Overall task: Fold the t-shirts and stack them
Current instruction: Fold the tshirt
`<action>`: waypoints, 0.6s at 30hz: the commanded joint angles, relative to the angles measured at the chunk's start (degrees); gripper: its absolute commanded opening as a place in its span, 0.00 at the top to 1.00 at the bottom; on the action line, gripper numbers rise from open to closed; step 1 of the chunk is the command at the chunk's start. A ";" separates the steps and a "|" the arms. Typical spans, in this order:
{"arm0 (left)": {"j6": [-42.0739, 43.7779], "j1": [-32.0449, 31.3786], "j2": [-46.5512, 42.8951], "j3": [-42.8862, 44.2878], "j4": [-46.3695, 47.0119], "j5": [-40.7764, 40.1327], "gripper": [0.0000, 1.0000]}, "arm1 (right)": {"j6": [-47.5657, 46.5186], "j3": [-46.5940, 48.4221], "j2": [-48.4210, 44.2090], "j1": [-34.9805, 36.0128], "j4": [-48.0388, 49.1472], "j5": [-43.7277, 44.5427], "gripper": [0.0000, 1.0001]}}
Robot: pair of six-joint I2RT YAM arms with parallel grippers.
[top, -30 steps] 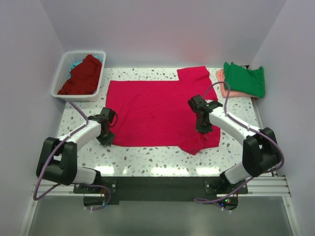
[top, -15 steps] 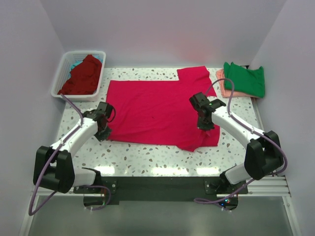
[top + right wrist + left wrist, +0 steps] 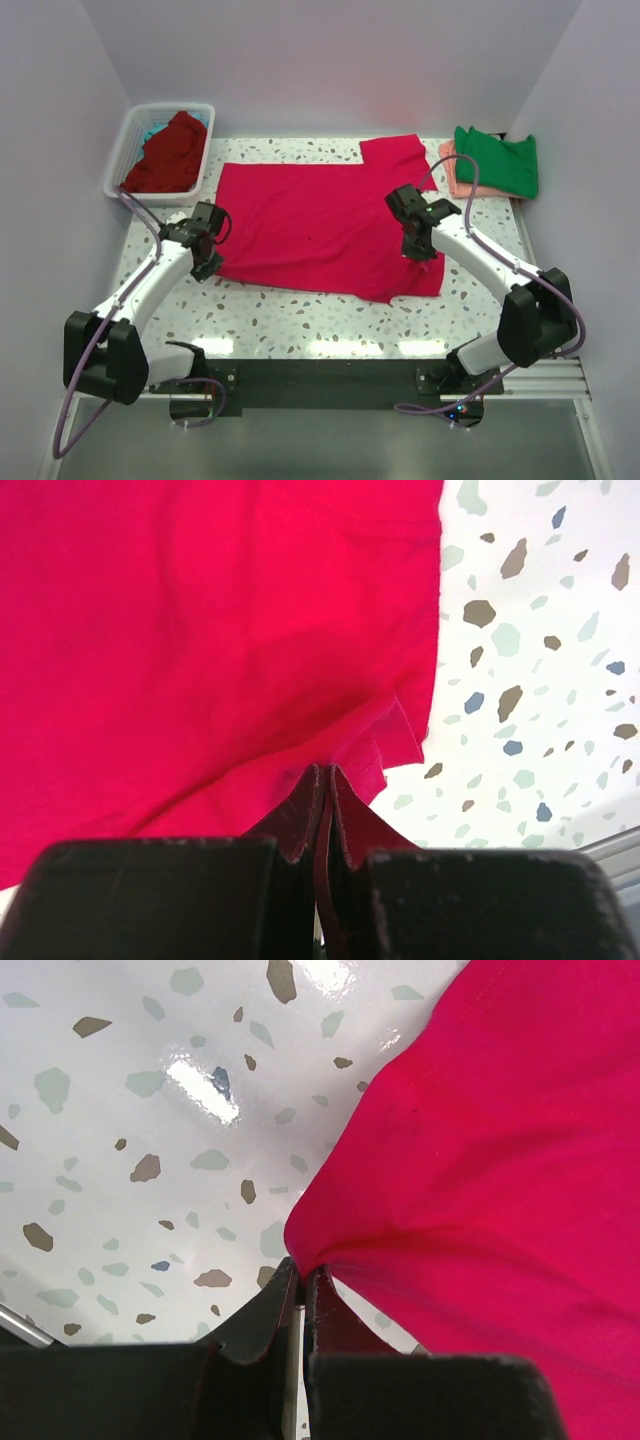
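Note:
A bright crimson-pink t-shirt (image 3: pixel 310 215) lies spread across the middle of the table. Its near hem is raised and drawn back from the front edge. My left gripper (image 3: pixel 207 266) is shut on the shirt's near left corner (image 3: pixel 330 1240), and the cloth bunches into the closed fingertips (image 3: pixel 290 1290). My right gripper (image 3: pixel 417 249) is shut on the near right part of the shirt, by the folded sleeve edge (image 3: pixel 385 745). A dark red t-shirt (image 3: pixel 168 152) fills the basket, with a bit of teal cloth (image 3: pixel 150 130) beside it. A green t-shirt (image 3: pixel 497 160) lies folded on a salmon-pink one (image 3: pixel 450 176) at the far right.
The white slatted basket (image 3: pixel 118 168) stands at the far left corner. White walls close in the table on the left, back and right. Speckled tabletop (image 3: pixel 300 315) shows between the shirt's near hem and the arm bases.
Both grippers have moved away from the near edge, carrying the shirt's near hem with them. The left gripper closed fully on the corner. More bare table now shows in front.

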 commanded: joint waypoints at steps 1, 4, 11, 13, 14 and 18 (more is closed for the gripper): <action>1.87 0.60 -1.94 2.71 -1.39 -2.69 1.00 | 1.29 3.65 -3.41 -0.44 -2.16 4.56 1.00; 2.66 0.60 -1.76 2.62 -0.51 -2.25 1.00 | 1.29 5.05 -4.28 -0.52 -3.13 6.23 1.00; 5.21 0.60 2.27 4.03 2.74 -0.93 1.00 | 0.33 9.27 -5.60 -1.40 -4.98 9.04 1.00; 5.74 0.60 3.15 4.73 3.27 -0.93 1.00 | 0.06 9.62 -5.69 -1.84 -5.41 9.66 1.00; 6.17 0.60 3.85 4.82 4.05 -0.67 1.00 | -0.02 9.89 -5.87 -2.11 -5.33 10.10 1.00; 7.14 0.51 5.97 6.57 4.94 -0.57 1.00 | -0.20 10.50 -6.57 -3.07 -5.94 11.42 1.00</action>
